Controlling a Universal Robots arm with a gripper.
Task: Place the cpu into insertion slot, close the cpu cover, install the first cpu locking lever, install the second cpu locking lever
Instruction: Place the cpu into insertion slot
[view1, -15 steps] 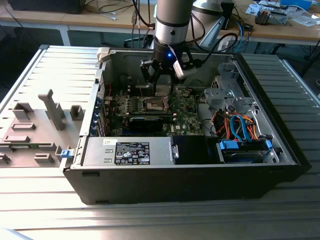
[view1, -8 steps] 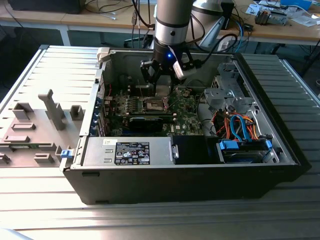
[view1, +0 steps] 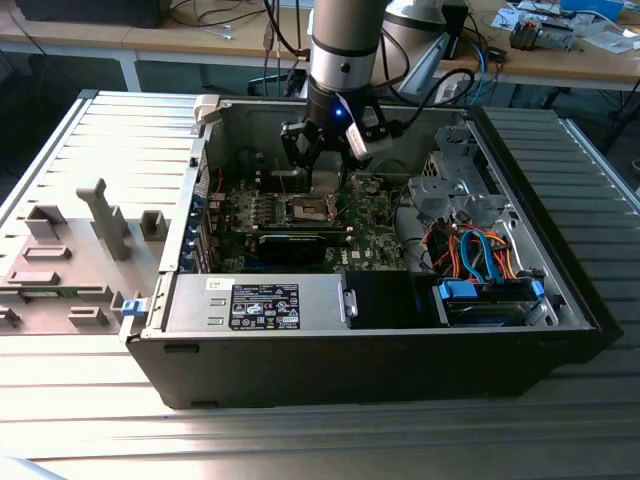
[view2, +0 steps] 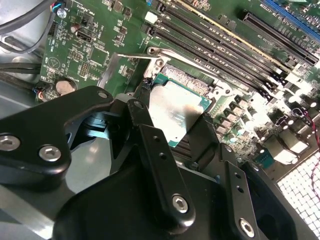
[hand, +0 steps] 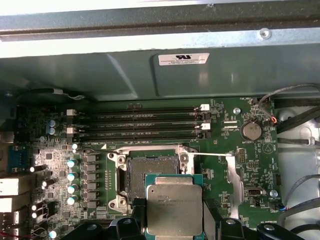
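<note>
1. Found the cpu (hand: 174, 210) gripped by two opposite edges in the gripper (view2: 170, 117), jaws narrow and tight on it, metal face up, close above the insertion slot (hand: 154, 167) and not seated.
2. Noted the cpu cover (view2: 122, 67) standing open beside the socket.
3. Judged placement to be the step in hand. Advise keeping the chip level, squaring its edges to the silver rim, and lowering straight, with no sideways drag or pressure on the contacts.
4. Noted the memory slots (hand: 145, 122) just beyond the socket, on the same green board.
5. Recorded the open computer case (view1: 380, 360) lying on a ribbed metal table (view1: 100, 430), with cluttered benches (view1: 560, 60) behind.
</note>
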